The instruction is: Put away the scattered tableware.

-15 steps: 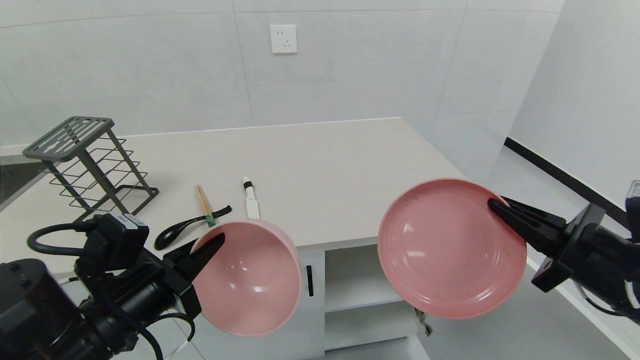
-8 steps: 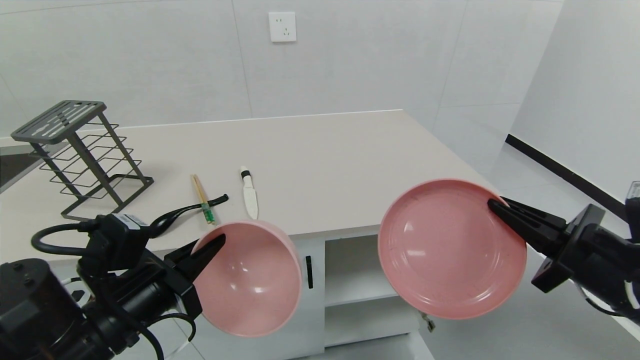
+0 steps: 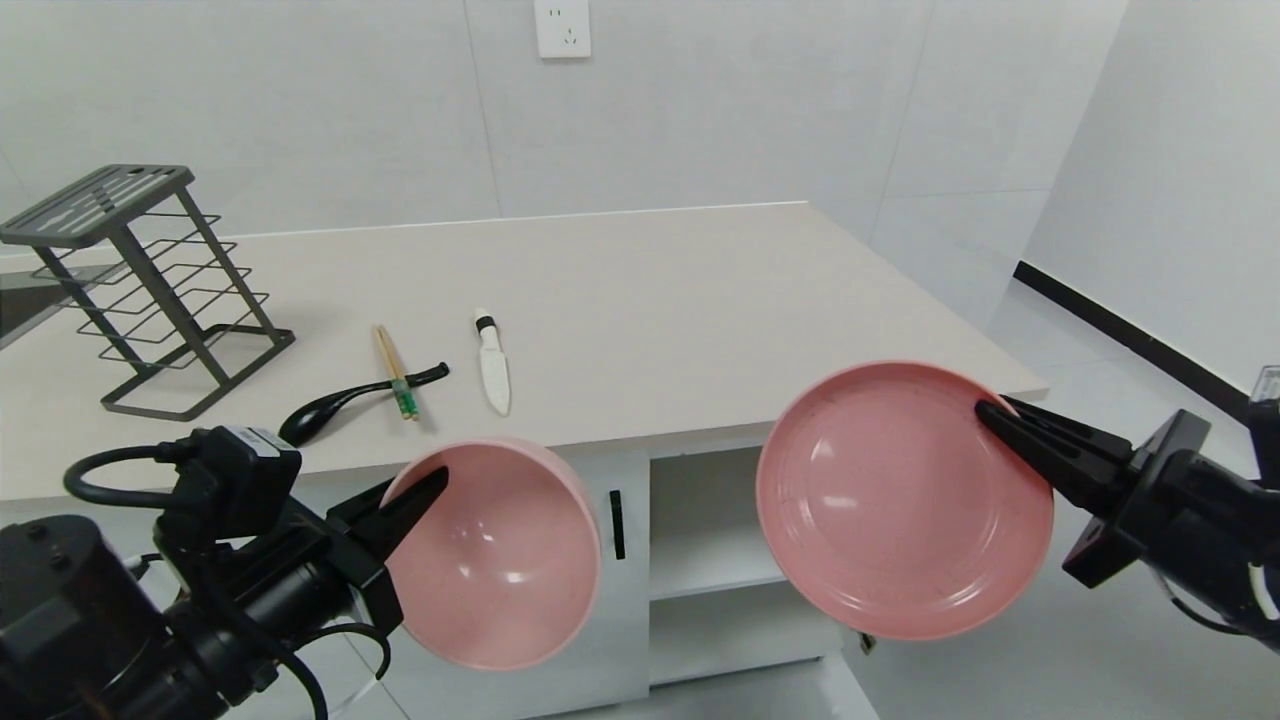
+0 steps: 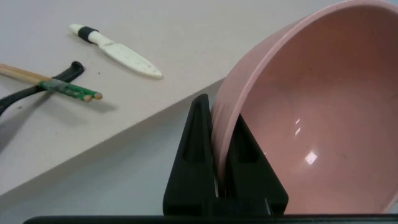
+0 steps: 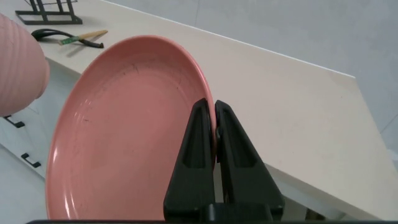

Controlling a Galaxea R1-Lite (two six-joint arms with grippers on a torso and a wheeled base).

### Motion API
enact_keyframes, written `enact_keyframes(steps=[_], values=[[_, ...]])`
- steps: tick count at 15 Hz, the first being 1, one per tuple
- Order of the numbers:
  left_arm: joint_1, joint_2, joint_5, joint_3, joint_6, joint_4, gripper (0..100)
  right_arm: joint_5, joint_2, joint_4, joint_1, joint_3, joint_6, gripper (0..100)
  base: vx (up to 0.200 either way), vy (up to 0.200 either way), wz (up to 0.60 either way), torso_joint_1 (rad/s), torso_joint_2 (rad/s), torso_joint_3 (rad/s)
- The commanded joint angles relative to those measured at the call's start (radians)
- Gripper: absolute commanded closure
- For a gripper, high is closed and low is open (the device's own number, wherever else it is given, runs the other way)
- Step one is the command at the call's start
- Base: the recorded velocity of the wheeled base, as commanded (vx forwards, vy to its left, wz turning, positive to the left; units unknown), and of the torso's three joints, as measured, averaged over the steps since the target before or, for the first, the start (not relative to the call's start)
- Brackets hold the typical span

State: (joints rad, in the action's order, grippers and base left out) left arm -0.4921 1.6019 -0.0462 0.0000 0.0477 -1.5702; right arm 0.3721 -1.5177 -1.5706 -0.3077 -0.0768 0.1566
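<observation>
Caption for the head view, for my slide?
Left gripper holds a pink bowl, right gripper a pink plate, each by the rim, before a counter with spoon, chopsticks, knife and rack.

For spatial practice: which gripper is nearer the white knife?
Left. The left gripper, holding the bowl, is just in front of the knife; the right gripper, holding the plate, is farther right.

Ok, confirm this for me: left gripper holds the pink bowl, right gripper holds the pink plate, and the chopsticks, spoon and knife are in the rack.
Not quite. The head view shows the chopsticks, spoon and knife lying on the counter beside the rack, not in it. The left gripper does hold the pink bowl, the right gripper the pink plate.
</observation>
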Motion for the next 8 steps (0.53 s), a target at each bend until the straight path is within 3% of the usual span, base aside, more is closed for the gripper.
enact_keyframes(steps=[1,8], values=[[0.001,0.003,0.000,0.000,0.000,-0.001,100,0.001,-0.003,0.000,-0.001,0.003,0.000,100,0.000,0.000,0.00,-0.154,0.31,0.149],[0.001,0.000,0.000,0.000,0.000,-0.001,100,0.001,-0.004,0.000,-0.001,0.006,0.001,100,0.000,0.000,0.00,-0.121,0.24,0.115]])
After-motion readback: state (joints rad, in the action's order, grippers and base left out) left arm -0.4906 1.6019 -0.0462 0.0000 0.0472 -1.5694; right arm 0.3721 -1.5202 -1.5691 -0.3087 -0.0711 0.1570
